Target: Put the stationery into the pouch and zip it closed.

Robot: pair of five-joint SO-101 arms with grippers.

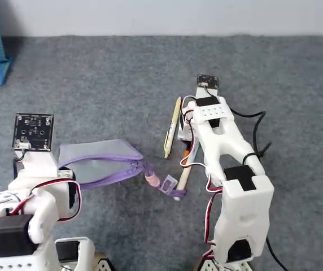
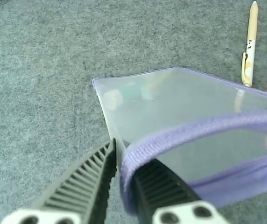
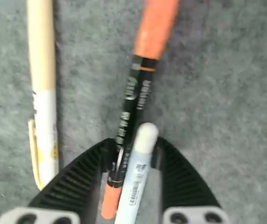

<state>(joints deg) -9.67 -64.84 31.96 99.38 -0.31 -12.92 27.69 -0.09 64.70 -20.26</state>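
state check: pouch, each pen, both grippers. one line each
pouch: unzipped, mouth gaping, lifted off the carpet
left gripper: shut on the pouch's edge
right gripper: shut around two pens
black-and-orange pen: held in the right gripper
white pen: in the same grip, alongside it
cream pen: loose on the carpet, outside the pouch

Soft, even light from above, med. bright, no hard shadows. High view: only faint shade on the gray mat [image 1: 105, 79] close under the arms. Left wrist view: pale glare patches on the clear pouch [image 2: 180, 102], esp. near its corner; its near purple edge is blurred. Right wrist view: thin soft shadow beside the cream pen [image 3: 42, 70]; the orange pen [image 3: 156, 25] is smeared at its far end.
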